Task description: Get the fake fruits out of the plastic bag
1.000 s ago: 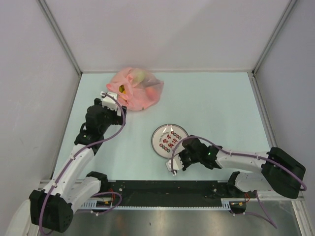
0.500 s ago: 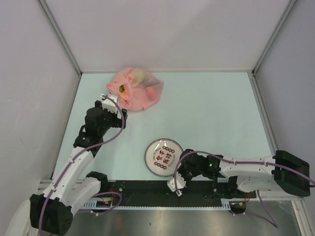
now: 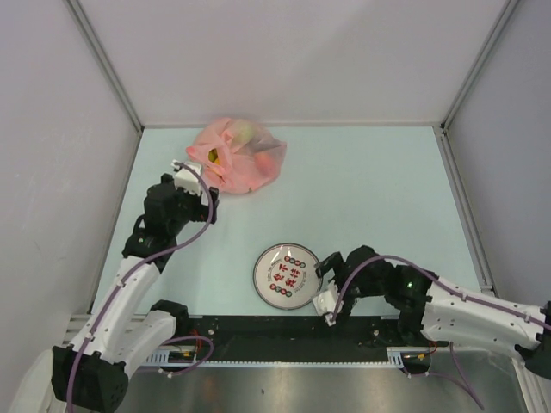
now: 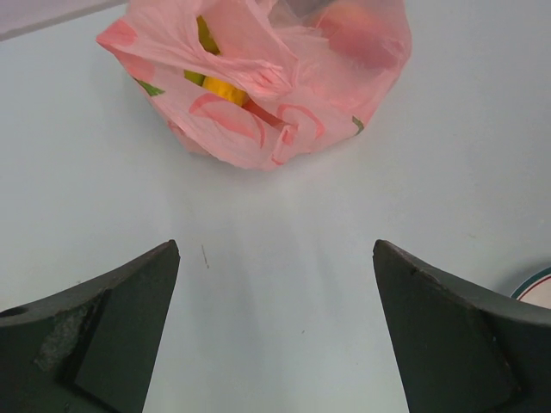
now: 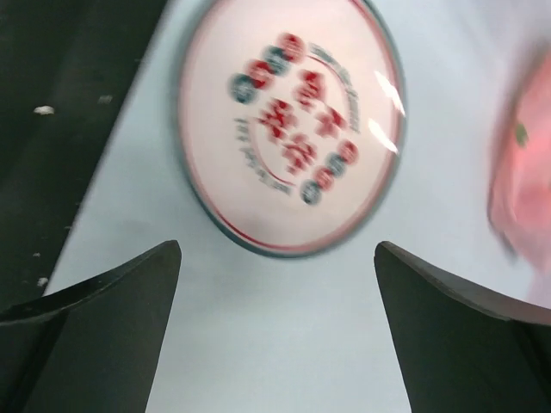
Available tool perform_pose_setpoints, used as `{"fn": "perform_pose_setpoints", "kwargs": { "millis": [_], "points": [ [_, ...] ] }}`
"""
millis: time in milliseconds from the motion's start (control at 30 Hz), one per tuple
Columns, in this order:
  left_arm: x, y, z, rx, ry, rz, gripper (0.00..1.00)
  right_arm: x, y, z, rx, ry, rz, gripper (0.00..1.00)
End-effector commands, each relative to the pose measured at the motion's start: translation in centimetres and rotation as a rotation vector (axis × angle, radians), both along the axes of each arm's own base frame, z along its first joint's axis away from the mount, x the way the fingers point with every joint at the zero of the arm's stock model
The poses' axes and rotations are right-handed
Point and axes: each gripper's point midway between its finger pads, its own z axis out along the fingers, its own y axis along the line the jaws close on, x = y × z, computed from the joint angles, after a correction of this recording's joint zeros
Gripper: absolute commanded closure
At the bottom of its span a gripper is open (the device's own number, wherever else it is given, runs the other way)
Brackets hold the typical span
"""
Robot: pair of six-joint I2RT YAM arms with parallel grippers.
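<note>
Plastic bag [image 3: 245,168] holding fake fruits [image 3: 213,155] at rear; left pincer [image 3: 195,168] just beside

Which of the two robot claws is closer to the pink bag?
The left gripper, open just short of the plastic bag; the right gripper sits beside the white plate.

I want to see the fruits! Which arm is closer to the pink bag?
Left. The left end effector sits just short of the bag; the right end effector is far off, beside the plate.
</note>
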Motion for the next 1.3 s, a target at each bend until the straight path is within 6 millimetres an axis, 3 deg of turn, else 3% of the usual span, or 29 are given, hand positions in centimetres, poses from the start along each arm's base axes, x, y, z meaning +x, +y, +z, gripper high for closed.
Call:
{"fn": "perform_pose_setpoints", "kwargs": {
  "millis": [0, 67, 133, 167, 200, 233, 267, 300, 333, 367, 400, 433, 467, 567, 767, 800, 933, 1167, 1267],
  "points": [
    [1.3, 1.7, 7.4, -0.016, -0.141, 0.06, 0.0, 4.8, -0.2, 5.7, 0.159, 0.081, -0.301, 0.0],
    [1.8, 2.6, 10.2, -0.03, -0.182, 0.066, 0.0, 7.8, 0.1, 6.7, 0.23, 0.181, -0.521, 0.0],
    [2.7, 2.4, 10.8, -0.057, -0.168, 0.031, 0.0, 11.2, 0.1, 8.3, 0.315, 0.222, -0.683, 0.0],
    [3.0, 2.9, 12.2, -0.059, -0.185, 0.022, 0.0, 12.3, 0.6, 7.1, 0.306, 0.309, -0.778, 0.0],
    [3.0, 1.5, 12.5, -0.027, -0.186, -0.093, 0.03, 14.3, 0.9, 9.1, 0.373, 0.319, -0.835, 0.0],
    [3.9, 0.8, 11.3, 0.004, -0.137, -0.16, 0.07, 15.5, 1.0, 9.3, 0.395, 0.343, -0.89, 0.0],
    [3.9, -0.4, 13.2, 0.036, -0.158, -0.257, 0.1, 16.4, 1.3, 9.6, 0.421, 0.384, -0.931, 0.0],
    [3.0, -1.6, 12.0, 0.106, -0.106, -0.408, 0.14, 17.9, 2.0, 9.9, 0.453, 0.452, -0.986, 0.0],
    [4.1, -2.1, 10.1, 0.132, -0.026, -0.462, 0.14, 19.1, 1.7, 10.2, 0.488, 0.494, -1.025, 0.0],
    [4.5, -2.5, 12.2, 0.181, -0.062, -0.501, 0.14, 20.1, 1.6, 10.6, 0.523, 0.521, -1.057, 0.0],
    [4.1, -2.3, 10.7, 0.268, -0.002, -0.577, 0.13, 21.4, 1.9, 11.3, 0.592, 0.584, -1.102, 0.0],
    [5.0, -2.4, 9.5, 0.311, 0.038, -0.623, 0.07, 22.7, 1.0, 11.6, 0.631, 0.621, -1.144, 0.0],
    [5.5, -2.9, 10.1, 0.364, 0.022, -0.66, 0.03, 23.4, 0.6, 11.7, 0.652, 0.655, -1.171, 0.0],
    [7.1, -3.0, 7.6, 0.516, 0.047, -0.729, 0.01, 25.6, -0.4, 12.1, 0.717, 0.776, -1.25, 0.0],
    [8.8, -4.2, 2.6, 0.723, 0.151, -0.867, 0.1, 27.5, -2.1, 11.9, 0.757, 0.816, -1.304, 0.0],
    [9.3, -4.1, 1.0, 0.751, 0.188, -0.886, 0.13, 27.5, -2.2, 11.9, 0.761, 0.821, -1.308, 0.0],
    [11.7, -4.1, -1.1, 0.862, 0.192, -0.849, 0.15, 27.6, -2.6, 11.9, 0.767, 0.822, -1.318, 0.0],
    [14.8, -3.2, -0.9, 0.95, 0.159, -0.752, 0.19, 27.6, -3.2, 11.6, 0.76, 0.824, -1.328, 0.0],
    [15.6, -2.9, -2.3, 0.975, 0.198, -0.751, 0.25, 27.7, -3.2, 11.2, 0.753, 0.832, -1.332, 0.0]
  ]
}}
